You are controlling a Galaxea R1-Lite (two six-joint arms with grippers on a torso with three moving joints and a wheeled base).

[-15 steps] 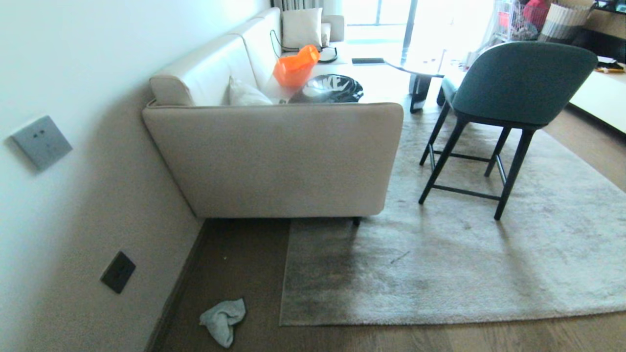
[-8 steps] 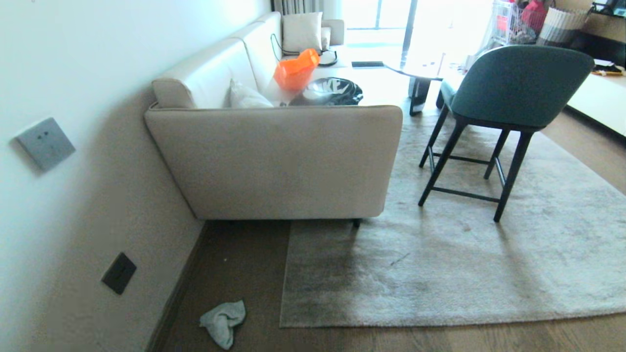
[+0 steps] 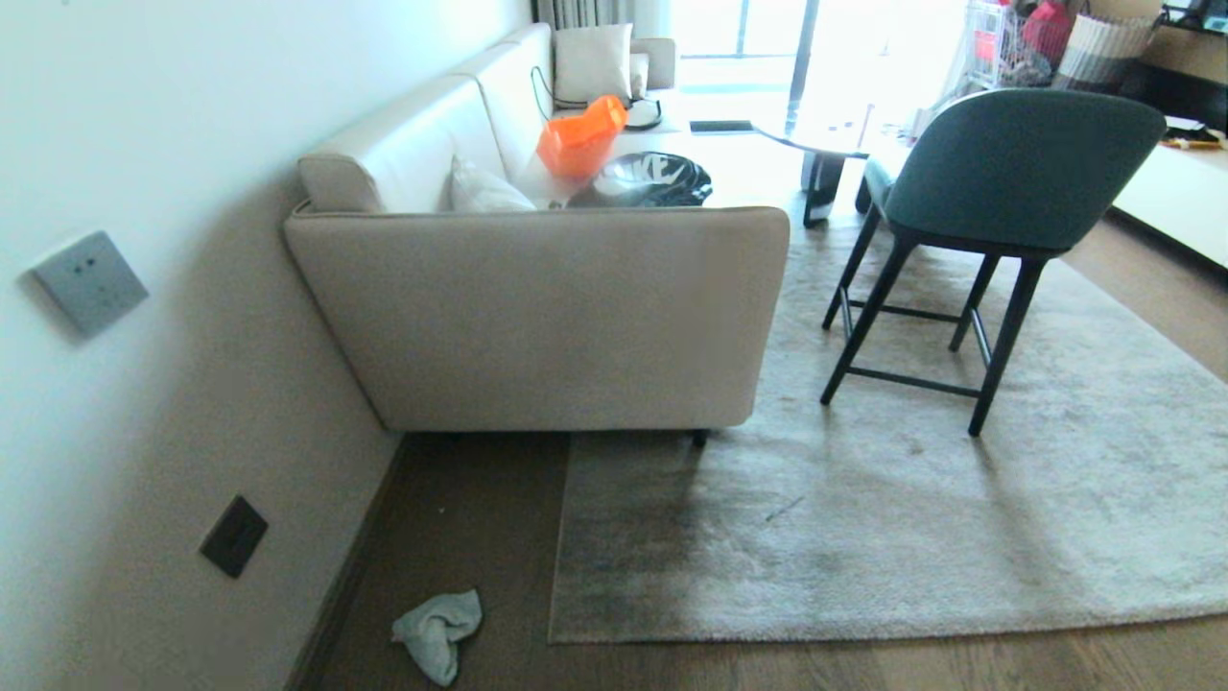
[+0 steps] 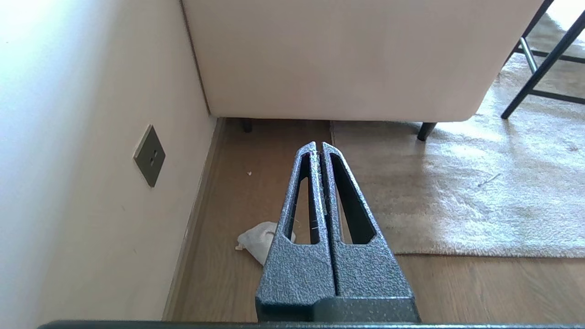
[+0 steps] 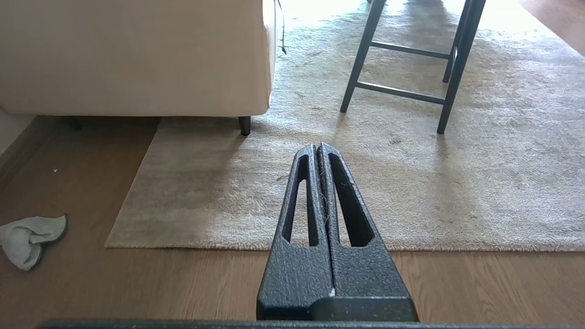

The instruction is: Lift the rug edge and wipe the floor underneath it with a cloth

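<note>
Well apart: cloth [image 5: 27,237] on floor [image 5: 137,283], right end effector [image 5: 318,148] closed.

cloth [image 3: 436,631] crumpled on floor [image 3: 470,518] — rug edge [image 3: 554,537] flat

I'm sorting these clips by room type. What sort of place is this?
Most likely a home living room. A beige sofa stands against the wall with one end on a large rug, a green chair stands on that rug, and the floor is wood plank.
</note>
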